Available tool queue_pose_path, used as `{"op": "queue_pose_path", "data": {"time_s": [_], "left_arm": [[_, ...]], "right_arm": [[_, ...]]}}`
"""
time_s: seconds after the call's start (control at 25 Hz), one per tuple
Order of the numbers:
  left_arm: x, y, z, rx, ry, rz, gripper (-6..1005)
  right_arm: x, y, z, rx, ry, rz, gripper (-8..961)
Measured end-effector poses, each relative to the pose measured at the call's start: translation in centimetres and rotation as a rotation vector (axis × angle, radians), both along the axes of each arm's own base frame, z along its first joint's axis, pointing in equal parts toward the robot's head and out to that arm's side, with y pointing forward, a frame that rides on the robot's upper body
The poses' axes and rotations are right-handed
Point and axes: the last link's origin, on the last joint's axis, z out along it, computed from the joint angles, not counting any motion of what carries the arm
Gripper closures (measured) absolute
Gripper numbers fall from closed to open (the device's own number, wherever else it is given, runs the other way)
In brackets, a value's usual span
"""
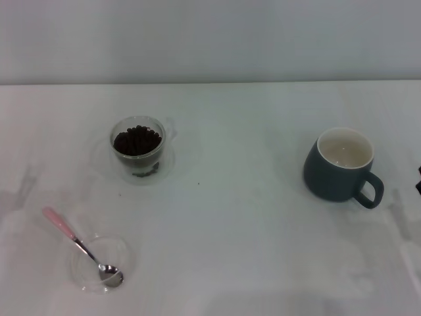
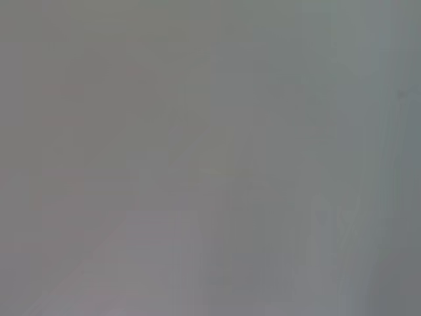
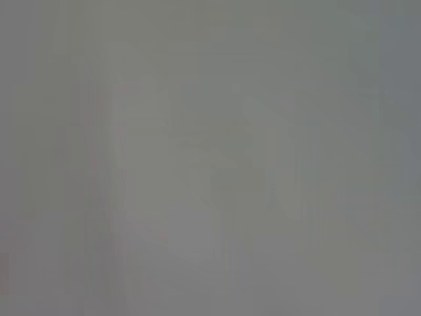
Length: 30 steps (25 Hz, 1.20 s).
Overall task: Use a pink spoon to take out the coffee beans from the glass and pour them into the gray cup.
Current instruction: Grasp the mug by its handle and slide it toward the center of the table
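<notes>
White table (image 1: 230, 217) below a pale wall (image 1: 210, 39); both arms' fingers apparently out of view.

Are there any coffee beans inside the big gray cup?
No, the gray cup shows only its bare cream-white inside, while the coffee beans are heaped in the glass.

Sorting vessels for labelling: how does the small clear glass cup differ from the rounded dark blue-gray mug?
The small clear glass cup is see-through and holds a heap of dark coffee beans; the rounded dark blue-gray mug is opaque with a cream-white inside and looks empty. The glass is smaller and sits to the robot's left, the mug to its right. Both stand upright on the white table.
</notes>
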Motion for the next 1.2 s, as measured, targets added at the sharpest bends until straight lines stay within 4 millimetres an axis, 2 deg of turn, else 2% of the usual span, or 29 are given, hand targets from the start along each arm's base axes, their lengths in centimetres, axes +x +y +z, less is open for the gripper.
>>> {"op": "queue_pose_path", "data": {"time_s": [0.24, 0.4, 0.6, 0.92, 1.04, 1.2], "left_arm": [[0.5, -1.2, -1.5, -0.065, -0.017, -0.038, 121], [0.2, -2.6, -0.9, -0.025, -0.059, -0.053, 122], [-0.2, -3.2, -0.2, 0.017, -0.074, -0.042, 123], [0.0, -3.0, 0.0, 0.028, -0.078, -0.049, 122], [0.3, -2.7, -0.1, 0.023, -0.077, -0.063, 122], [0.7, -2.2, -0.2, 0.016, -0.074, -0.079, 122]], "right_arm": [[0.9, 0.5, 0.5, 0.019, -0.009, -0.05, 127], [0.8, 1.2, 0.6, 0.022, -0.015, -0.043, 127], [0.7, 1.4, 0.2, -0.006, 0.014, -0.033, 126], [0.8, -1.8, -1.1, -0.05, 0.106, -0.072, 126], [-0.5, -2.6, -1.1, 0.002, 0.098, -0.044, 126], [-2.7, -3.4, -1.5, 0.083, -0.019, -0.09, 127]]}}
